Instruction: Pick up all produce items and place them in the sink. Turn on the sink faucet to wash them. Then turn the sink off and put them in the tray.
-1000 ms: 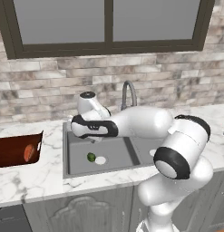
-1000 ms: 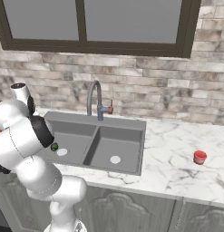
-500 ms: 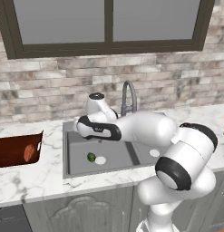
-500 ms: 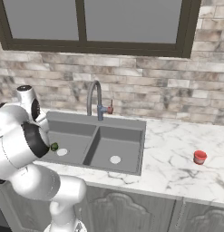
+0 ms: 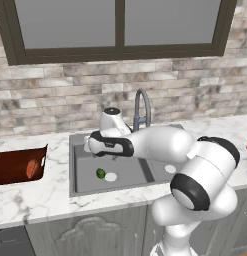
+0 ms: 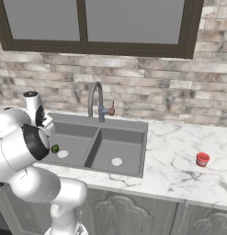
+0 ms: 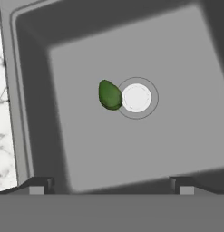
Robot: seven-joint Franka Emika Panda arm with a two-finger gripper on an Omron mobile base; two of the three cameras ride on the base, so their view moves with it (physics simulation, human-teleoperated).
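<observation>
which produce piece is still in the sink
The green fruit, lying beside the drain of the left basin. The orange-red vegetable already sits in the tray on the counter.

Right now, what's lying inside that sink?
In the left basin of the sink, a small green fruit rests beside the pale drain. The other basin shows its own drain; the arm hides part of the sink.

White marble counter (image 5: 30,197) with a grey double sink (image 6: 142,137) set into its middle. A green fruit (image 7: 109,94) lies on the left basin floor, touching the pale drain (image 7: 136,98). A brown tray (image 5: 10,165) at the counter's left end holds an orange vegetable (image 5: 31,168). A red cup (image 6: 202,159) stands near the right end.
</observation>
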